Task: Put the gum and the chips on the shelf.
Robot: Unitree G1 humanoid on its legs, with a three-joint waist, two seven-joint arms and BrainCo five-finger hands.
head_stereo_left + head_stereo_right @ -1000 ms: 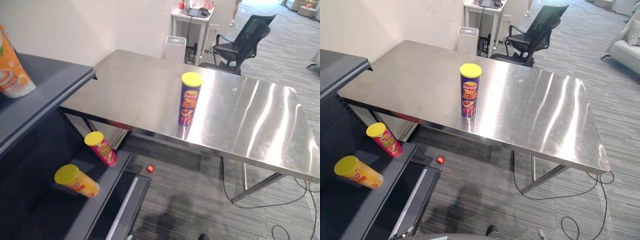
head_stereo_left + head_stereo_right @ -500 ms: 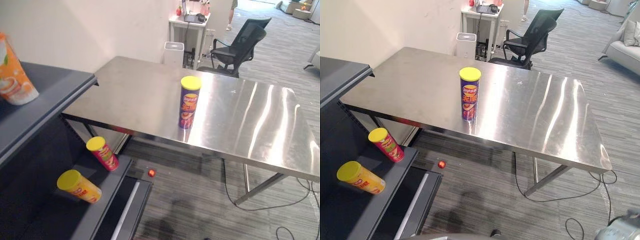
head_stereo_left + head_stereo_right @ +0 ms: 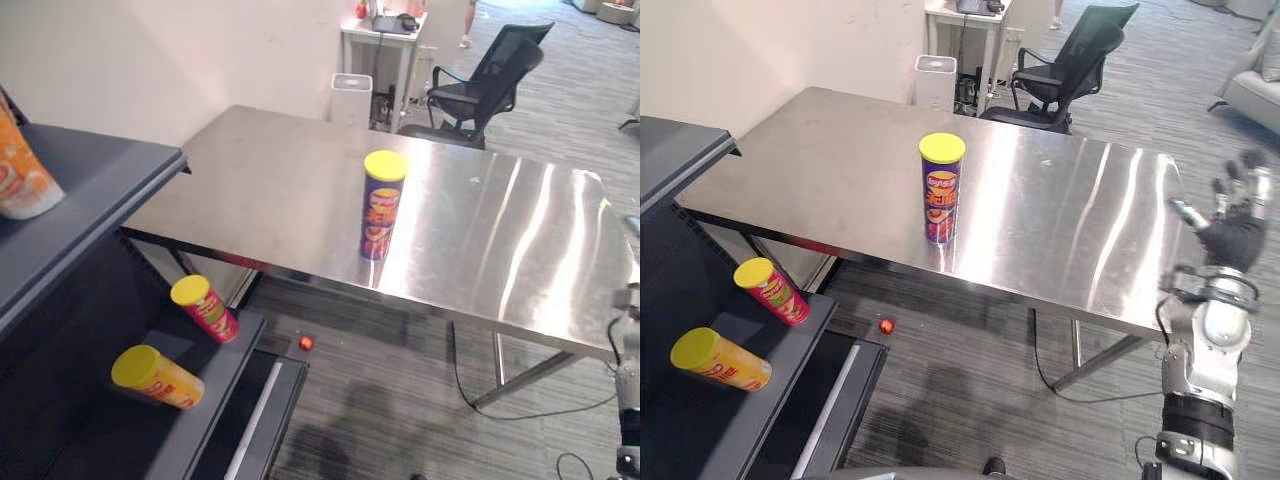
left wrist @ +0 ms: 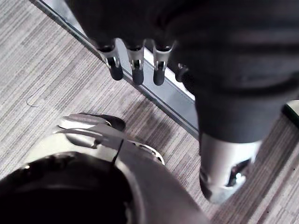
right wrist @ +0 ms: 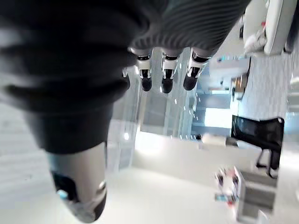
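One can on the worktop [image 3: 830, 150]: the purple chips can [image 3: 942, 189], yellow lid on, stands upright near the front edge, about midway along it. Nothing touches it.
Shelf [image 3: 760, 430]: dark unit just past the worktop's left end. On its lower level a red can [image 3: 771, 291] and a yellow can [image 3: 718, 360] stand upright, apart from each other. An orange pouch [image 3: 20, 170] sits on the upper level.
Floor [image 3: 970, 380]: a small red object [image 3: 885, 326] lies below the worktop's front edge, beside the shelf. It is too small to identify.
Right robot hand [image 3: 1232, 240]: raised by the worktop's right end, well apart from the chips can. Its fingers are straight and spread, and it holds nothing.
Left robot hand [image 4: 137, 70]: hangs low over the floor, fingers straight, empty.
Change: within the last second the right robot hand has risen into the head views, from a trace at the lower right corner to worktop height. The chips can has not moved. The slight shift of the whole scene is camera motion.
Meaning: judged to be the start of a reach for the chips can. No grasp has been made and placing has not begun.
Next need: travel left along the worktop and close round the can's body. The can is tall and narrow, so a sideways knock could topple it.
Gum: I cannot tell which item is the gum.
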